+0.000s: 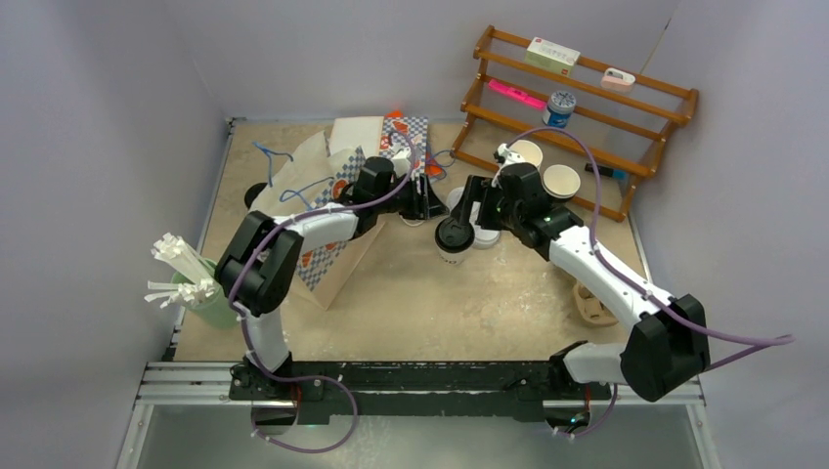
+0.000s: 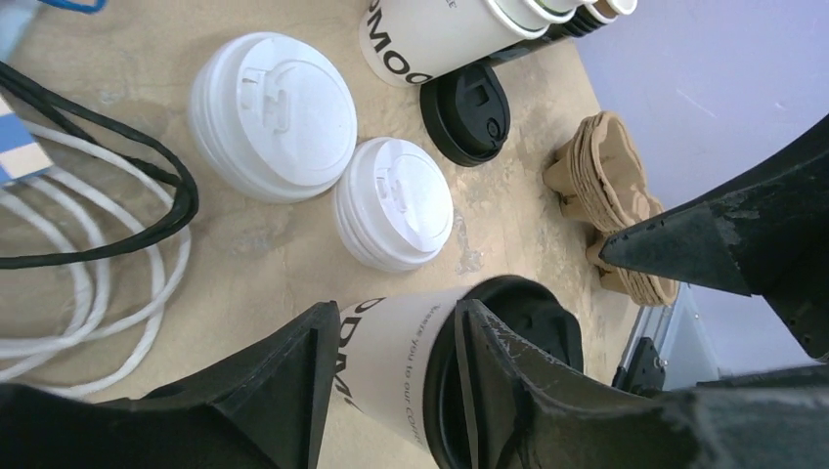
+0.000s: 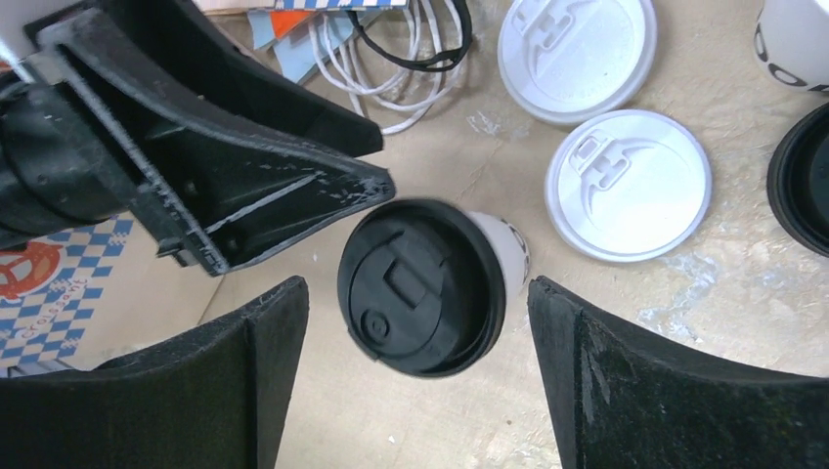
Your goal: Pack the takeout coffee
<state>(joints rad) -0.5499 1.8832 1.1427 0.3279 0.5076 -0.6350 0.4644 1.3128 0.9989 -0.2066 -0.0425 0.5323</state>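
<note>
One takeout coffee [image 1: 455, 239], a pale cup with a black sip lid, stands upright on the table in the middle. Seen from the right wrist, its lid [image 3: 420, 288] lies between the wide-apart fingers of my right gripper [image 3: 415, 285], which touch nothing. My left gripper [image 2: 396, 308] is open. Its view shows the cup's printed wall [image 2: 401, 366] between and beyond its fingers. From above, the left gripper [image 1: 428, 203] sits just up and left of the cup, apart from it. The right gripper [image 1: 476, 217] hovers by the cup's upper right.
Two loose white lids [image 2: 272, 115] [image 2: 394, 202], a loose black lid [image 2: 466, 112] and two upright stacks of lidless cups [image 2: 440, 34] sit beyond the cup. A checkered paper bag [image 1: 342, 195] lies left, pulp carriers [image 1: 593, 305] right, a wooden rack [image 1: 577, 107] behind, and a straw cup [image 1: 200, 293] far left.
</note>
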